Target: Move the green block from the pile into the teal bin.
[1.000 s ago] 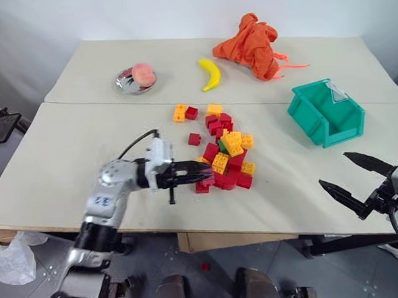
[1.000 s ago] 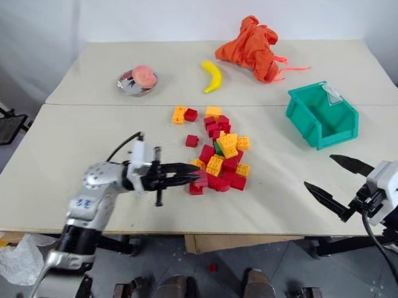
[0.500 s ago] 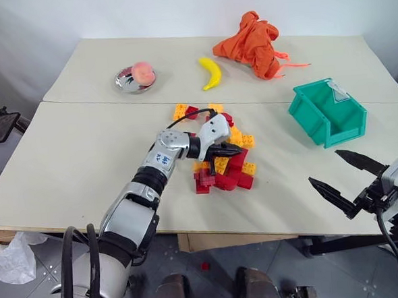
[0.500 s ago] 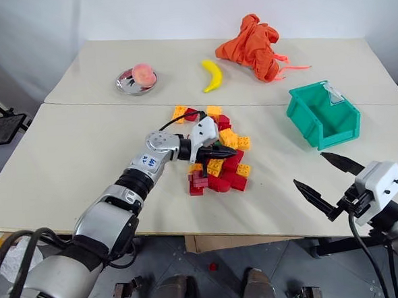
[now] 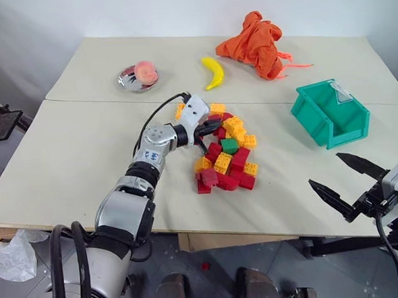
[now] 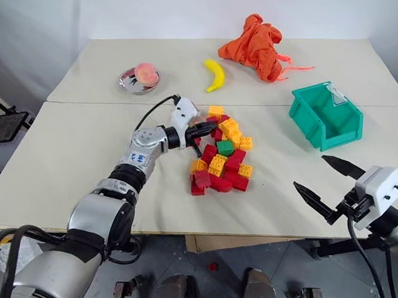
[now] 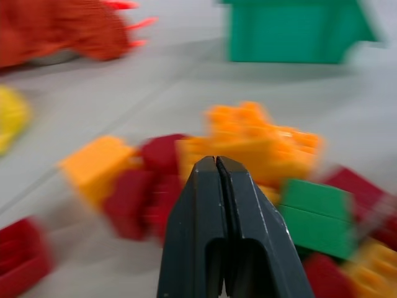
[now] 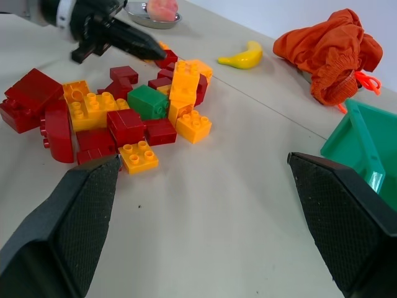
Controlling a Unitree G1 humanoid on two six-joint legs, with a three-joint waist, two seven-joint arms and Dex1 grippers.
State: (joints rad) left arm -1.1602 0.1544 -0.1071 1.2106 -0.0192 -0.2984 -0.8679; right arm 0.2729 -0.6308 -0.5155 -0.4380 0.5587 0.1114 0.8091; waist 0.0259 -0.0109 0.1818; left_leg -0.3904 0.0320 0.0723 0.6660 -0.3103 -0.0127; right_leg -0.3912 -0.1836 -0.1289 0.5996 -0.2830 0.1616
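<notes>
The green block (image 5: pixel 230 146) lies exposed in the middle of the pile (image 5: pixel 225 162) of red and yellow-orange bricks at the table's centre. My left gripper (image 5: pixel 217 125) is shut with nothing in it. Its tips sit at the pile's far left edge, over red bricks, a short way left of and beyond the green block (image 7: pixel 313 217). The teal bin (image 5: pixel 330 112) stands to the right of the pile with its open front toward me. My right gripper (image 5: pixel 324 168) hovers open and empty near the table's front right edge, well clear of the bricks (image 8: pixel 147 101).
A banana (image 5: pixel 212 72), a crumpled orange cloth (image 5: pixel 255 43) and a metal bowl (image 5: pixel 129 84) holding a peach (image 5: pixel 145 71) lie on the far table. A seam (image 5: pixel 102 105) runs between the two tables. Bare tabletop lies between the pile and the bin.
My left arm reached forward from the pile's near left side across to its far left edge, nudging bricks; the green block now lies uncovered. The right gripper stayed put.
</notes>
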